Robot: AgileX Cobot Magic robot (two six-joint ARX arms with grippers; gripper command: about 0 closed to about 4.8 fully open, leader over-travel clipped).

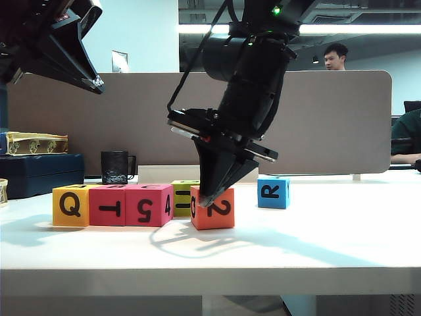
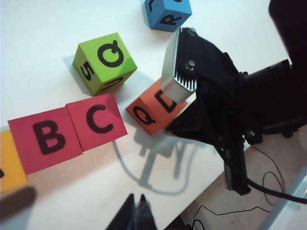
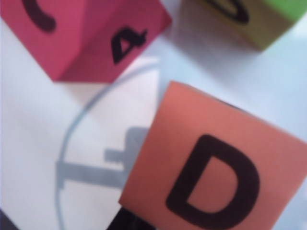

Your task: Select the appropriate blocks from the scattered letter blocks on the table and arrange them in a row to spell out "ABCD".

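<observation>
1. Far left of the exterior view: my left gripper (image 1: 97, 83) hangs high above the worktop (image 1: 316, 237), well clear of every block. Its fingers are closed on nothing. It plays no part in this step.
2. The row so far: the yellow block (image 1: 70, 205), the first red block (image 1: 108, 205) and the second red block (image 1: 148, 205) stand touching one another in a line near the front. The left wrist view shows B (image 2: 48, 138) and C (image 2: 100, 120) on the red tops. The yellow top is mostly out of frame, so I cannot confirm its letter.
3. Behind the gap sits the lime-green block (image 1: 183, 197), not needed for the word.
4. The orange block (image 1: 213, 209) lies just right of the row, apart from the second red block and turned askew to it, D facing up (image 3: 213, 184).
5. My right gripper (image 1: 209, 195) is down at the orange block, fingers closed, tips against its upper left edge. I judge it is nudging, not holding, the block.
6. Far right, the blue block (image 1: 273, 191) stands well apart, unused.
7. Judgement: the step in hand is seating the D. The next move calls for pushing the orange block leftward until it touches the C block, squaring it up without disturbing the row.
</observation>
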